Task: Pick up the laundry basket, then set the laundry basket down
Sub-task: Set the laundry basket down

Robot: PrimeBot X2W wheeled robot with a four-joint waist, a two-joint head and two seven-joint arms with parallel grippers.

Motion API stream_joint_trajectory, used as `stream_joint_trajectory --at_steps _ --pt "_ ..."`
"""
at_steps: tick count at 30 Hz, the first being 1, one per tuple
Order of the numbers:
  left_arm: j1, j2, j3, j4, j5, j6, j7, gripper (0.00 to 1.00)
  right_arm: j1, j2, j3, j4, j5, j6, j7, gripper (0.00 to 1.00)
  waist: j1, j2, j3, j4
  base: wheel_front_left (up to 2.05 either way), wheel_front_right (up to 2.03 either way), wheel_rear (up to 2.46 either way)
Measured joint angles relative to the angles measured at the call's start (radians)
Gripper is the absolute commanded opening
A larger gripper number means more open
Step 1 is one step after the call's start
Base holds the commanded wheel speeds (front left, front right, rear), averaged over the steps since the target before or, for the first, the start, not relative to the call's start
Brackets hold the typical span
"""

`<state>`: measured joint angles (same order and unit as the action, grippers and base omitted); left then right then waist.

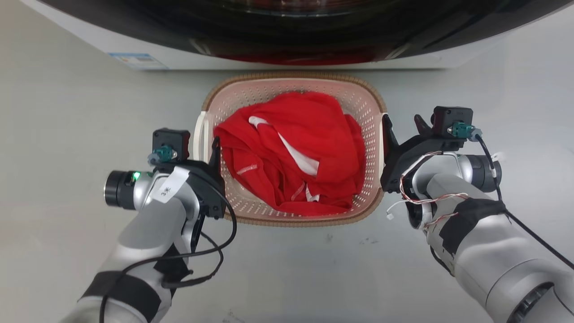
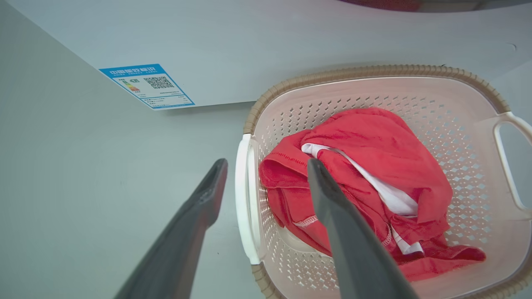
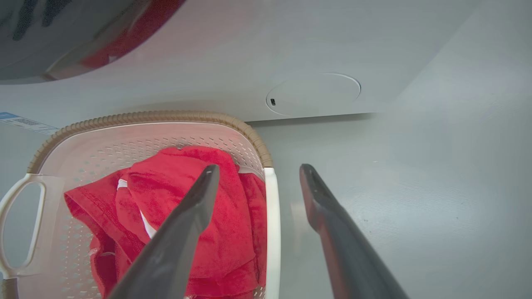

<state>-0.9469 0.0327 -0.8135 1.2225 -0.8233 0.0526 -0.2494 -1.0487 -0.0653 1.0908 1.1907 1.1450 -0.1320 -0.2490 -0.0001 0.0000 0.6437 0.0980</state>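
**Basket at the washer's foot, a spread gripper at each handle**

Head view: the laundry basket (image 1: 291, 76) lies over the pale grey floor (image 1: 67, 134), its far rim just beside the base of the washing machine (image 1: 269, 56). Its base bears on the floor. A red garment (image 1: 291, 148) with white trim is heaped inside it. The left gripper (image 1: 208, 150) is at the white left handle (image 1: 198, 134) and the right gripper (image 1: 389, 134) is at the right side of the rim. Bare floor runs wide to the left and right of the basket and on the near side between the two forearms. On the far side there is almost no room before the machine. A blue label (image 1: 138, 59) sits low on the machine's left.

Left wrist view: the left gripper (image 2: 266, 166) has its fingers spread wide. One is outside the left handle (image 2: 243, 199), over the floor, and the other is inside the basket (image 2: 374, 70), over the garment (image 2: 374, 158). Gaps show on both sides of the handle. The right handle (image 2: 509, 158) shows across the basket, and the label (image 2: 147, 85) is on the machine's front beyond.

Right wrist view: the right gripper (image 3: 258, 168) is likewise spread and straddles the right handle (image 3: 271, 216), holding nothing. One finger is over the garment (image 3: 187, 187) and the other over open floor (image 3: 436, 207). The basket's rim (image 3: 145, 117) is close to the machine, where a round cover (image 3: 314, 94) shows low on the front.
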Motion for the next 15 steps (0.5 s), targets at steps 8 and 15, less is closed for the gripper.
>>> stream_joint_trajectory --at_steps 8,15 --pt "0.075 0.035 0.038 -0.062 -0.002 0.012 0.000 1.00 0.061 0.001 -0.032 -0.035 -0.030 0.000 0.000 1.00 0.0000 0.0000 -0.084 -0.013 0.00 0.00 0.00" --pt "0.177 0.064 0.071 -0.173 0.026 0.027 0.000 1.00 0.122 -0.009 -0.081 -0.089 -0.090 0.000 0.000 1.00 -0.0001 -0.0001 -0.177 -0.026 0.00 0.00 0.00"
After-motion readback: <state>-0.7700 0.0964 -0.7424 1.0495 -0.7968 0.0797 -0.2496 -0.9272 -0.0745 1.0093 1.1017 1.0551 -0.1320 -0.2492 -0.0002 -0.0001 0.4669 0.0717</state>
